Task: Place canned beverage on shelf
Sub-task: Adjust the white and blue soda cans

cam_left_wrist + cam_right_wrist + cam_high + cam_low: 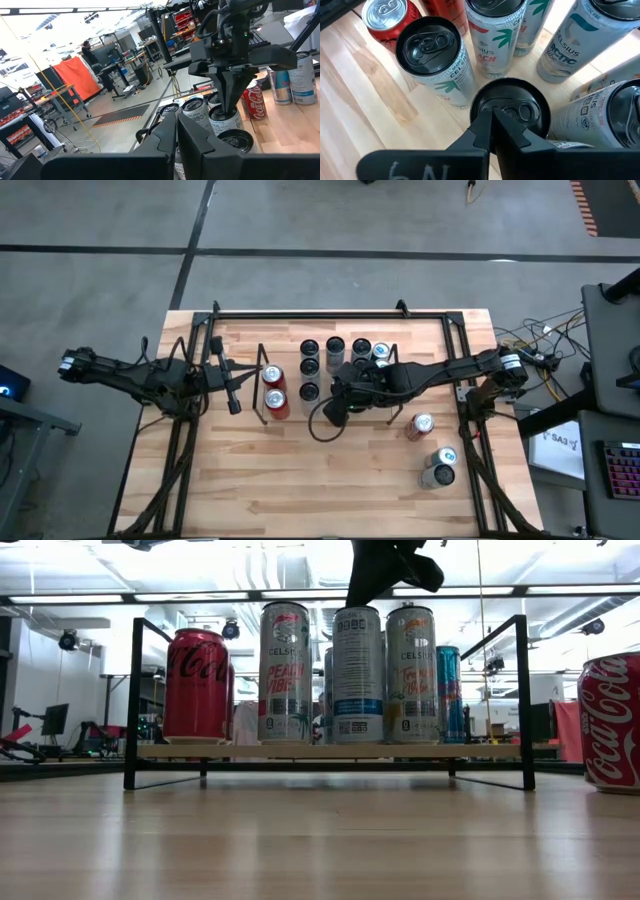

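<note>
Glossy metal cans [285, 672] on a thin matt-black wire shelf [527, 700], pale smooth-grained wooden table [330, 480].

Cans [335, 360] standing on the shelf [330, 751], right tool [492, 117] above one, three cans [430, 450] right of it

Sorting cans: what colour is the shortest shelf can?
Red, clearest in the low view.
</note>
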Controlling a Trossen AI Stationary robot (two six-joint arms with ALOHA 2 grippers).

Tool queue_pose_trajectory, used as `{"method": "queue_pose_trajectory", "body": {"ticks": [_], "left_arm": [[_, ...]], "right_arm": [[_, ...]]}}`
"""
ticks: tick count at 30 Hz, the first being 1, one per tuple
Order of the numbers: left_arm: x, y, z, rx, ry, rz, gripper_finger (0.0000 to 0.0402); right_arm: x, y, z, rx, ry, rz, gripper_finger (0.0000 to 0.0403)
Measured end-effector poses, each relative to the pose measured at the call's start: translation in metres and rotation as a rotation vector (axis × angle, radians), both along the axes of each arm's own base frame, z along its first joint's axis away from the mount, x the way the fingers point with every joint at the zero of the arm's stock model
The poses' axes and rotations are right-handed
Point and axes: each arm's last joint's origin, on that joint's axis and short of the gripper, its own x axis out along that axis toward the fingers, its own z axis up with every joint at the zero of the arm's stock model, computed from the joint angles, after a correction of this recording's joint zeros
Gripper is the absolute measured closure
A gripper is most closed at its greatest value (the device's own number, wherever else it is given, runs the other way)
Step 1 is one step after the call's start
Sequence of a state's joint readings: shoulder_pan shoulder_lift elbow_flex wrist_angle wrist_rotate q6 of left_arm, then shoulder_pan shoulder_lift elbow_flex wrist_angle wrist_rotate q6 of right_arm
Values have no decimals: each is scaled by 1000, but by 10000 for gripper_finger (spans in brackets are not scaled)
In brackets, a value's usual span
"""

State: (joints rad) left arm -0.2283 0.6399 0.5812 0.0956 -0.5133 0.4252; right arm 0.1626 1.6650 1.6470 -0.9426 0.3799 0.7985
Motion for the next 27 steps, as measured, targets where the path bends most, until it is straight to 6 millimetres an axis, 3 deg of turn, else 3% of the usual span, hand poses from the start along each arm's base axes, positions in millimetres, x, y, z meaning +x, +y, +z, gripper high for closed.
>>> {"method": "queue_pose_trajectory", "body": {"ticks": [16, 22, 27], "left_arm": [[4, -2, -3, -23, 14, -43, 402], [25, -11, -3, -50, 25, -200, 402], [63, -21, -3, -116, 101, -232, 402]], "right_arm": [[-2, -1, 3, -43, 6, 15, 394], [-4, -2, 26, -120, 13, 123, 394], [-7, -9, 41, -188, 45, 199, 394]]}}
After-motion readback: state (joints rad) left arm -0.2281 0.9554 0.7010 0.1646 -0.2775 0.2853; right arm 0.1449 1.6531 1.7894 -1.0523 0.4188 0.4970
